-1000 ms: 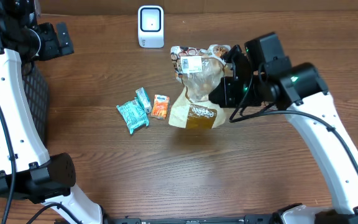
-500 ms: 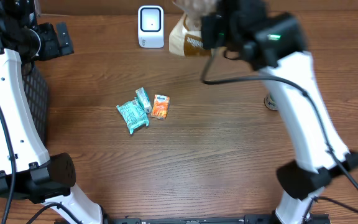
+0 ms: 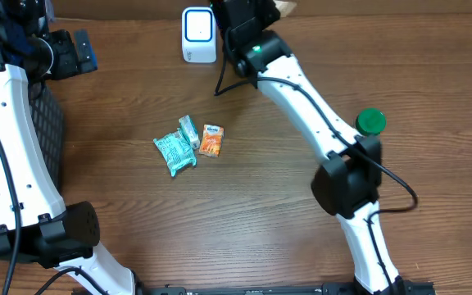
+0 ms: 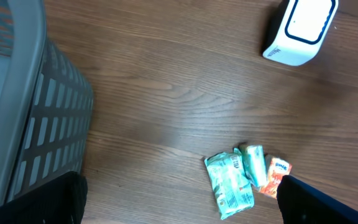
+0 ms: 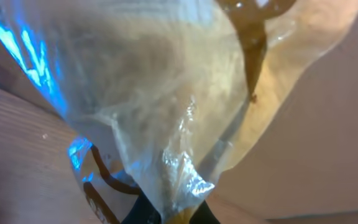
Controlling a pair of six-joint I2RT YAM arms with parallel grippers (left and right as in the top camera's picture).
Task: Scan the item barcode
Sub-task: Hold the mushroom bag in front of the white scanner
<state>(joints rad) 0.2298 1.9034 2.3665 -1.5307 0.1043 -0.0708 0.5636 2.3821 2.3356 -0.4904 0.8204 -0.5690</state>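
The item, a clear plastic bag (image 5: 166, 93) with brown print, fills the right wrist view. My right gripper (image 5: 169, 214) is shut on its crumpled edge, and blue light falls on the bag's left side. From overhead only a tan corner of the bag (image 3: 286, 6) shows at the back edge, just right of the white scanner (image 3: 198, 34). That scanner (image 4: 300, 31) also appears top right in the left wrist view. My left gripper (image 4: 182, 202) hangs open and holds nothing, high over the table's left side.
Two teal packets (image 3: 174, 152) and an orange packet (image 3: 211, 140) lie mid-table. A green cap (image 3: 370, 121) sits to the right. A dark grey basket (image 4: 30, 112) stands at the left edge. My right arm (image 3: 301, 90) stretches diagonally across the table's back right.
My right arm swung the bag from mid-table up to the back edge beside the scanner. The green cap now shows. The left arm stayed put.
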